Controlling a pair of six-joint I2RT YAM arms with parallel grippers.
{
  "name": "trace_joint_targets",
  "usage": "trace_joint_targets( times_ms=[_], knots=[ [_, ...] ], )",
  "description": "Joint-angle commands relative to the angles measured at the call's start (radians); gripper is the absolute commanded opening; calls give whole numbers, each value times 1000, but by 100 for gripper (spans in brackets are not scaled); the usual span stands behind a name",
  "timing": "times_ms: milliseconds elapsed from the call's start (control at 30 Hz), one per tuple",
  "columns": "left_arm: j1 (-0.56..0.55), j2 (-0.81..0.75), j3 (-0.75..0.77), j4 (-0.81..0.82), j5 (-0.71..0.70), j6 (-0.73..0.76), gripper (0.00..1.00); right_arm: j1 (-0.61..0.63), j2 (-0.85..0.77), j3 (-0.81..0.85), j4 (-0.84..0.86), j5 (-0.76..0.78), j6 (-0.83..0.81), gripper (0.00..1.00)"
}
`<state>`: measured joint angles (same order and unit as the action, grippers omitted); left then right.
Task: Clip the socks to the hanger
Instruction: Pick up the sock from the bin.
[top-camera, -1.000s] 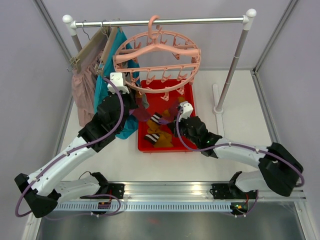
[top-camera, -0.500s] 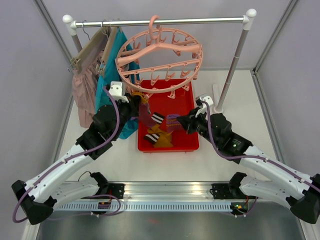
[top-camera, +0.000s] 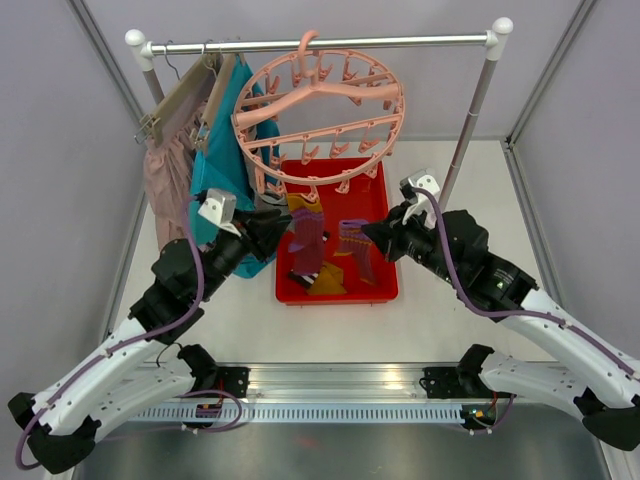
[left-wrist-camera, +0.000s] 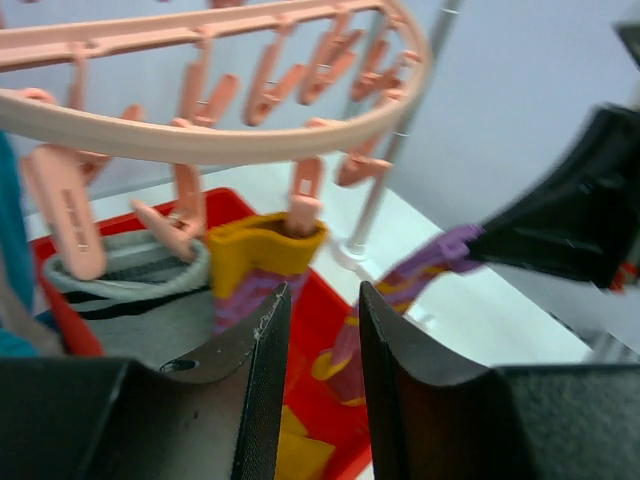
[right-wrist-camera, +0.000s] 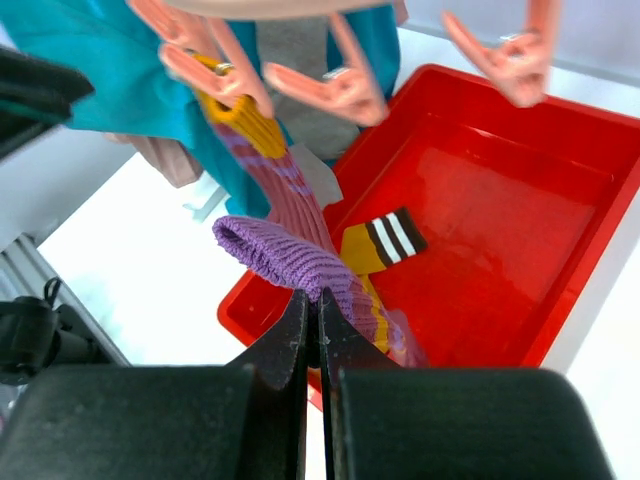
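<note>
Left gripper (left-wrist-camera: 320, 295) jaws partly parted, empty, backed off from the purple-and-yellow sock (left-wrist-camera: 262, 255) now clipped to the hanger (left-wrist-camera: 200, 145), right gripper (right-wrist-camera: 313, 300) pinched tight on a second purple sock (right-wrist-camera: 285, 262), lifted since from the red tray (right-wrist-camera: 500, 215)

Plain pale lilac walls (top-camera: 60, 150) close in a white worktop (top-camera: 330, 330), with a chrome clothes rail (top-camera: 400, 42) on white posts across its far side and a ribbed metal strip (top-camera: 340, 410) along its near edge.
</note>
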<state>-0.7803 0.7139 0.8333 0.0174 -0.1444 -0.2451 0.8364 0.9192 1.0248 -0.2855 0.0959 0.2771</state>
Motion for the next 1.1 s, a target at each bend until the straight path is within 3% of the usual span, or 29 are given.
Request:
trace_joint_targets(
  times_ms=[0, 267, 667, 1067],
  knots=[
    [3, -57, -65, 147, 278, 55, 40, 6, -13, 86, -75, -67, -42, 0],
    [-2, 33, -59, 258, 486, 121, 43, 6, -17, 211, -173, -191, -56, 0],
    [-63, 167, 4, 306, 506, 207, 44, 6, -20, 258, -207, -306, -24, 0],
    [-100, 236, 49, 319, 548, 213, 43, 6, 4, 256, -184, -309, -7, 0]
  ],
)
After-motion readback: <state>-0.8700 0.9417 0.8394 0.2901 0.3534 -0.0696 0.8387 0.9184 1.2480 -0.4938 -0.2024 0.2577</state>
